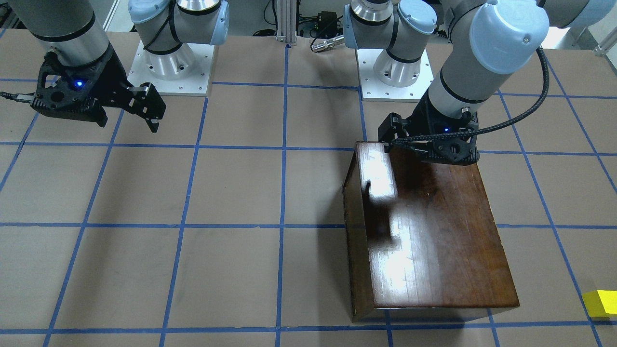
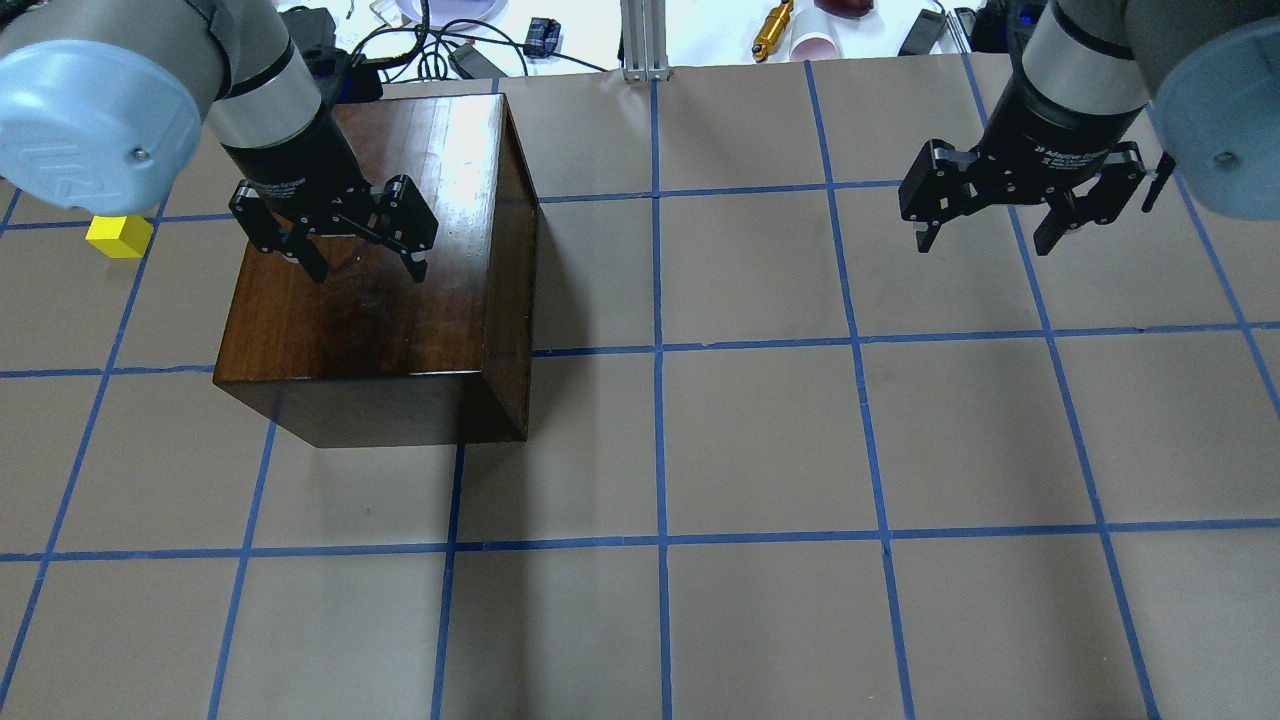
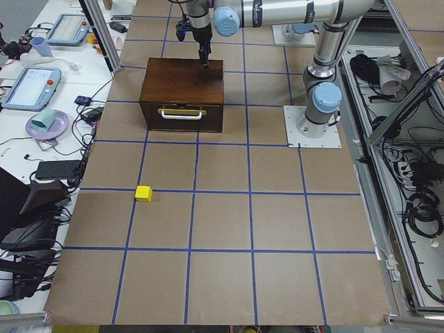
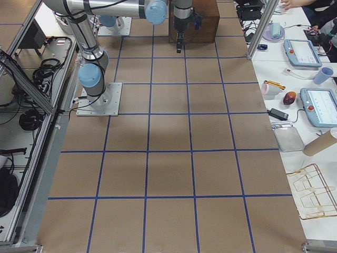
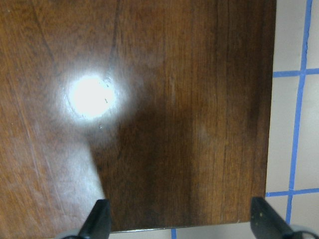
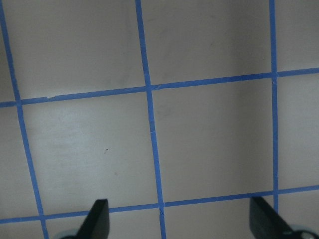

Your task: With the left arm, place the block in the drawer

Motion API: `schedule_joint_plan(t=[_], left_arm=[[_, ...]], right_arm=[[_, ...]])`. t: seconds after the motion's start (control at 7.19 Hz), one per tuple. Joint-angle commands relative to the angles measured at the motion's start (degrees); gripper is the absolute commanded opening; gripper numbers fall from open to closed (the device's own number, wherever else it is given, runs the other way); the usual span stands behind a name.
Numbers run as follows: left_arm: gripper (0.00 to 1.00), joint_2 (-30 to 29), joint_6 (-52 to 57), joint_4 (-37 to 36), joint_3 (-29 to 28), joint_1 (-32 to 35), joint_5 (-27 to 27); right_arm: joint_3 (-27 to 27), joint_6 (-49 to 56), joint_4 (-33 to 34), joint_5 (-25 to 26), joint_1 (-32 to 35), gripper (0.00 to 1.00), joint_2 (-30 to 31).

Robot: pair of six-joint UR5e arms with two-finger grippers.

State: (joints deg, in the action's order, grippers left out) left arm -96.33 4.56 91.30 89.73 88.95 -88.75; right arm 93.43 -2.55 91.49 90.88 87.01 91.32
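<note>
Brown table [image 2: 760, 440], blue grid [image 2: 658, 450] — cluttered white bench [image 3: 69, 78].

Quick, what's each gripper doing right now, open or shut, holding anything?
Left gripper: open, holding nothing, above the cabinet.
Right gripper: open, holding nothing.

Silver-grey left arm [image 1: 458, 72], pale blue joint caps [image 1: 506, 36], black left hand [image 2: 368, 262], black right hand [image 2: 985, 240], ribbed black cable [image 1: 547, 82]

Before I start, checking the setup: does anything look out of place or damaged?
Nothing stands out. The cabinet stands upright, its drawer shut; the block lies apart on the table.
</note>
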Motion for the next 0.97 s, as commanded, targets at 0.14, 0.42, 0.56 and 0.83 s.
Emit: schedule_joint_plan(t=[0.14, 0.42, 0.56, 0.83], left_arm=[[1.00, 0.00, 0.27, -0.07, 0.00, -0.26, 0.07], [1.00, 0.00, 0.54, -0.33, -0.17, -0.26, 0.16], [1.00, 0.18, 0.63, -0.34, -0.17, -0.26, -0.02], [1.00, 0.53, 0.80, -0.16, -0.26, -0.26, -0.54]], right_arm=[[0.00, 0.00, 0.00, 0.00, 0.00, 1.00, 0.00], [0.00, 0.00, 0.00, 0.00, 0.00, 1.00, 0.00], [0.00, 0.00, 0.00, 0.00, 0.00, 1.00, 0.00], [0.00, 0.00, 0.00, 0.00, 0.00, 1.00, 0.00]])
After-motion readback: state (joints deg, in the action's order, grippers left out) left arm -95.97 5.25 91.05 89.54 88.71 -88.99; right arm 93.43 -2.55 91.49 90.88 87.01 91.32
